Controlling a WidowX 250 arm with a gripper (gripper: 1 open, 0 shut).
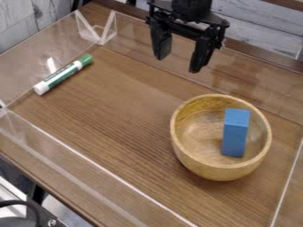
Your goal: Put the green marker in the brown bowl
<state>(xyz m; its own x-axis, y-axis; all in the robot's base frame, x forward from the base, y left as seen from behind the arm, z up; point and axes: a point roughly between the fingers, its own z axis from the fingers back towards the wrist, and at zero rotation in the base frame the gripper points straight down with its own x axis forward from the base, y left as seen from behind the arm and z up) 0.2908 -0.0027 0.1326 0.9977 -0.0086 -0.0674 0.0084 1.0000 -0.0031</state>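
The green marker point(64, 74) lies flat on the wooden table at the left, its white barrel pointing to the lower left and its green cap to the upper right. At the right front stands the brown bowl point(196, 148), round and wooden, with a blue block point(236, 132) standing inside it. My gripper point(179, 50) hangs above the far middle of the table, black fingers pointing down and open, with nothing between them. It is well to the right of the marker and behind the bowl.
Clear plastic walls point(95, 31) border the table at the back left and along the front left edge. Bare wooden surface point(119, 115) stretches between the marker and the bowl.
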